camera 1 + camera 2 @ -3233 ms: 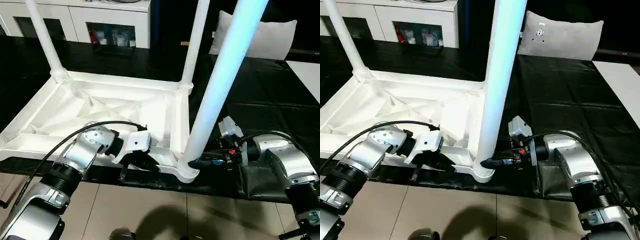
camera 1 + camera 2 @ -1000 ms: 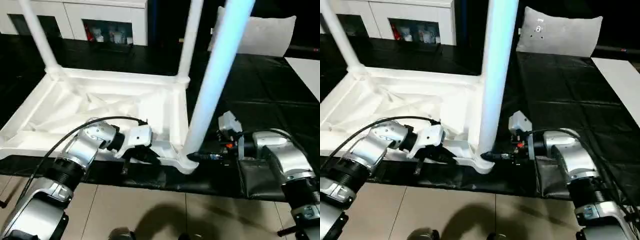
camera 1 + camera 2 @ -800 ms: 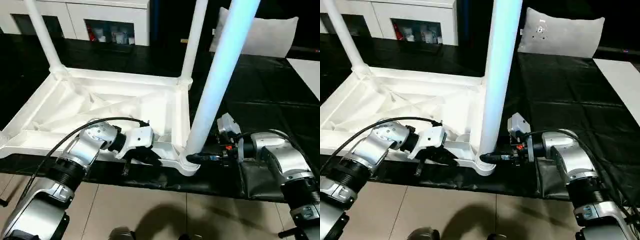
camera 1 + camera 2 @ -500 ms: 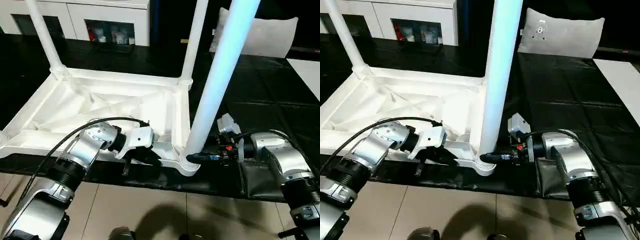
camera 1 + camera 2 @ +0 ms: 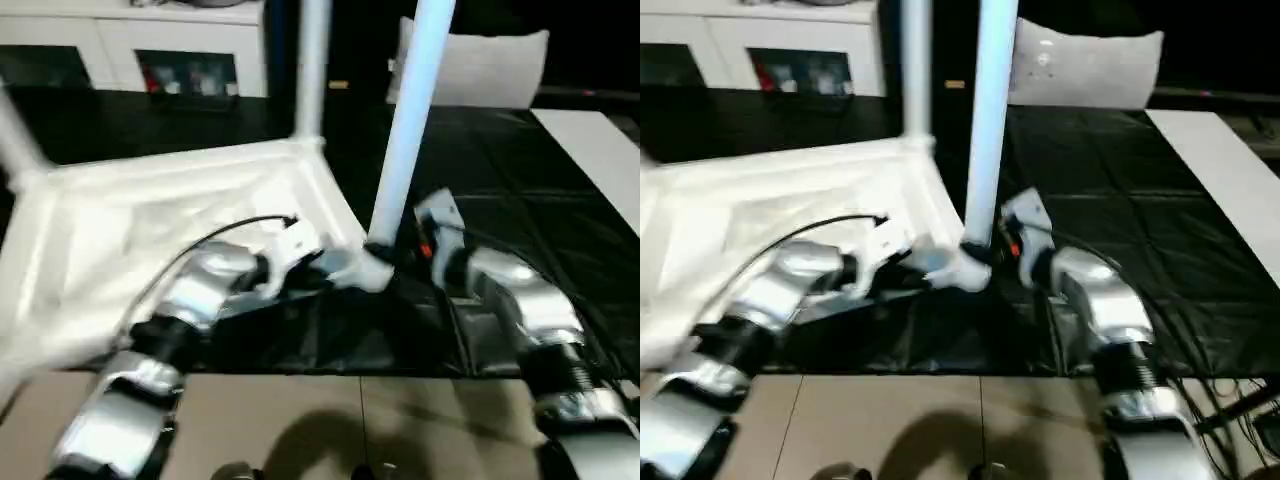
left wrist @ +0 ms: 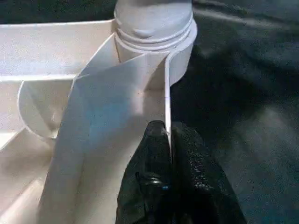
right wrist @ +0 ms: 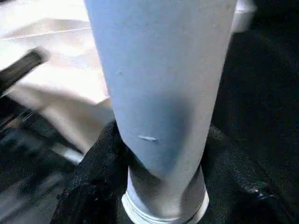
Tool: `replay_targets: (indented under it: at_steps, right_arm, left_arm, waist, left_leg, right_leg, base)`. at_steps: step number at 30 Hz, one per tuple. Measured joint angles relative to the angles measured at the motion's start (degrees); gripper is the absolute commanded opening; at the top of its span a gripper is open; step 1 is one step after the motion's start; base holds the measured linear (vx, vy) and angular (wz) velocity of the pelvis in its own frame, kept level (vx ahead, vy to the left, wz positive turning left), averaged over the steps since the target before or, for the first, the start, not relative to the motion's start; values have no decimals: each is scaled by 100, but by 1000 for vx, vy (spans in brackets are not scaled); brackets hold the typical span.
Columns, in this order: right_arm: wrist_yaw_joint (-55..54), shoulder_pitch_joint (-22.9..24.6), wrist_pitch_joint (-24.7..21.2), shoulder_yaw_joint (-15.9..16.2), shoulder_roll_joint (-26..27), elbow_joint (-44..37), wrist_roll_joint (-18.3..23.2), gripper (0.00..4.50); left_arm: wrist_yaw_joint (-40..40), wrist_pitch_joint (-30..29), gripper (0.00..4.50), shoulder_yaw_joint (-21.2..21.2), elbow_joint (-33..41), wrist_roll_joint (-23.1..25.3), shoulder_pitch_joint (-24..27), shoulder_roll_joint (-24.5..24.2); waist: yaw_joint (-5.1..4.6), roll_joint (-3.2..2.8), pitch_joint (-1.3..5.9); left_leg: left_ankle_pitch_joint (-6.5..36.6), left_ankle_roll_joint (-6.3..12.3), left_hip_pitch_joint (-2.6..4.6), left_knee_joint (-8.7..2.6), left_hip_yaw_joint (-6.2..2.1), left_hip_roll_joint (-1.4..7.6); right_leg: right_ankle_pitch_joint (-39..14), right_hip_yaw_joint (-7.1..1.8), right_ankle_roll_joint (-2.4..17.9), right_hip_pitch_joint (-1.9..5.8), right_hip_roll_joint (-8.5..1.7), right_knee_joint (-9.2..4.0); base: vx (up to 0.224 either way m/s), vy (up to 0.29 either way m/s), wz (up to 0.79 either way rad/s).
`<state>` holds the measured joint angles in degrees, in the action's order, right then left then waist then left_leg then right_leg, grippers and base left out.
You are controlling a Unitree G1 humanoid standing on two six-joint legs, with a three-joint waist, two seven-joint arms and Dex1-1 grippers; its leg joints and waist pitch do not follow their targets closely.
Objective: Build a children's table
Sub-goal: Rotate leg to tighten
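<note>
Black sheeting (image 5: 520, 190) covers the work surface, with tan floor tiles (image 5: 300, 420) along the near edge, a white cabinet (image 5: 150, 50) at the back and a grey pillow (image 5: 480, 65) off to the far right. The children's table (image 5: 150, 230) lies upside down on the sheeting, ribbed underside facing up, spreading out beyond and to the left of the left gripper (image 6: 168, 140). That gripper's black fingers are squeezed together on the thin upright wall of the table's rim (image 6: 167, 107), right behind the near corner socket (image 6: 156, 28). Just past its tips a leg (image 5: 408, 110) stands up out of that socket, and another leg (image 5: 312, 70) rises from the far corner behind it. On the other side of the socket, the right gripper (image 7: 161, 154) sits about half open with one finger (image 7: 96, 172) on each side of the leg's base, hugging it just above the collar. The whole head view is pretty smeared.
</note>
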<state>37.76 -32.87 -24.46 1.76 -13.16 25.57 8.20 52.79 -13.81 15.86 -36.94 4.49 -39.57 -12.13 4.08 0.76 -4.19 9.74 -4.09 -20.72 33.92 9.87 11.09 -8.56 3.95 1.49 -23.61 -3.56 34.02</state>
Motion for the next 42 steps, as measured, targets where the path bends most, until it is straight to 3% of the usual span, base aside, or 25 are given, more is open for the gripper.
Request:
replay_targets:
  at_steps: [4,5,13,16,19,26,32,35,42]
  right_arm:
    - [-910,-307,-33,-157,346,307,-179,194]
    - [-973,-329,-13,-160,362,326,-203,249]
    - [-842,-239,420,-122,330,413,-344,308]
    - [-430,-32,664,-137,136,354,-171,347]
    - [195,160,916,-97,-150,307,-108,355]
    - [1642,381,1087,193,-821,51,82,428]
    - [2864,417,1076,345,-1317,-165,351,428]
    - [3370,450,1128,440,-1503,-190,431,394]
    - [3938,443,1261,558,-1508,-21,569,335]
  left_arm:
    - [-665,-125,0,-33,-239,169,-204,336]
    - [-719,-137,0,-33,-239,199,-217,367]
    - [-798,-218,0,-22,-238,206,-272,414]
    - [-587,-68,0,45,-237,202,-272,329]
    - [-202,209,0,161,-231,201,-269,81]
    - [639,642,0,222,-149,130,-171,-350]
    - [1345,1093,0,304,-106,-34,-64,-656]
    - [1667,1281,0,317,-106,-48,-38,-734]
    - [2283,1434,0,420,75,-224,69,-997]
  waist:
    - [1,-1,0]
    - [6,-2,1]
    - [55,0,-1]
    - [96,0,-1]
    - [107,-10,-7]
    - [121,-15,-12]
    - [197,-14,-12]
    - [258,-14,-13]
    - [282,-11,-14]
  left_leg:
    - [2,1,-14,-10,-6,-1]
    - [2,2,-17,-15,-6,-2]
    - [3,3,-29,-20,-5,-3]
    - [3,3,-35,-27,-5,-2]
    - [3,3,-42,-34,-5,-2]
    - [2,3,-45,-30,-4,0]
    - [2,3,-45,-33,-4,5]
    - [2,3,-46,-30,-3,5]
    - [2,3,-48,-30,-1,5]
  right_leg:
    - [-1,2,-2,-8,1,-2]
    - [-1,2,-2,-9,1,-6]
    - [-1,2,-2,-20,1,-10]
    - [-2,3,-4,-26,1,-17]
    - [3,3,6,-37,2,-17]
    - [1,4,2,-36,2,-19]
    - [3,8,7,-36,4,-18]
    - [1,8,3,-36,3,-20]
    - [0,8,3,-37,2,-19]
  base:
    - [0,0,0]
    - [0,0,0]
    - [0,0,0]
    - [0,0,0]
    - [0,0,0]
    - [0,0,0]
    - [0,0,0]
    - [0,0,0]
    - [0,0,0]
